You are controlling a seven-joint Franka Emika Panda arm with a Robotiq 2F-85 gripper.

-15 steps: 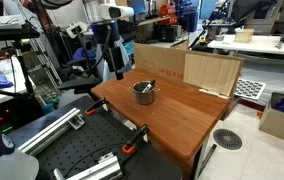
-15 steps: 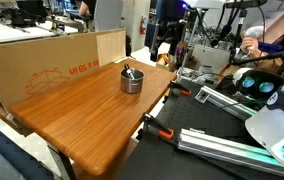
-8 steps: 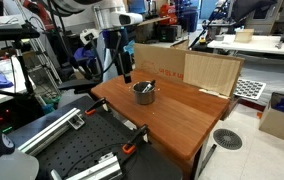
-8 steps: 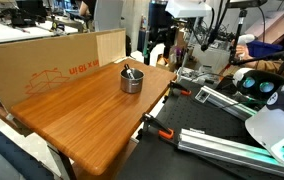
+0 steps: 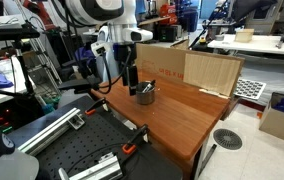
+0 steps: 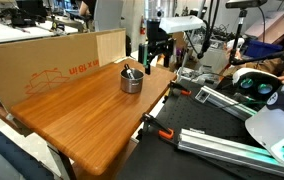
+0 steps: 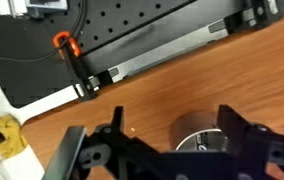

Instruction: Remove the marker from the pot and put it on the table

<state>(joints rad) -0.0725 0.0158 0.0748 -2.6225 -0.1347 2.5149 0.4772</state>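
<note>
Plainly, gripper (image 7: pixel 172 125): fingers spread wide apart and holding nothing; in the wrist view the two dark fingers (image 7: pixel 94 150) stand either side of a bare strip of wood and part of the pot.
Gripper's place: in both exterior views it hangs pointing down above the table, just beside the pot on the side towards the black bench (image 5: pixel 132 86) (image 6: pixel 149 64); whether it touches the pot cannot be told.
Pot (image 5: pixel 145 94): upright on the table, near the middle, between the cardboard-lined edge and the edge facing the bench; also seen at (image 6: pixel 131 81), and as a grey rim low in the wrist view (image 7: pixel 195 138).
Marker (image 6: pixel 128 71): inside the pot, leaning, its upper end sticking out above the rim; seen as a thin dark stick at (image 5: pixel 148 87); not clear in the wrist view.
Table (image 5: pixel 177 118): reddish-brown top, with the pot as the only thing standing on it (image 6: pixel 87 120).
Cardboard panels (image 5: pixel 212 70): upright along the table's far edge (image 6: pixel 42 65).
Black bench (image 7: pixel 132 25): perforated, beyond the near edge, with an orange clamp (image 7: pixel 66 45) gripping the table's edge.
</note>
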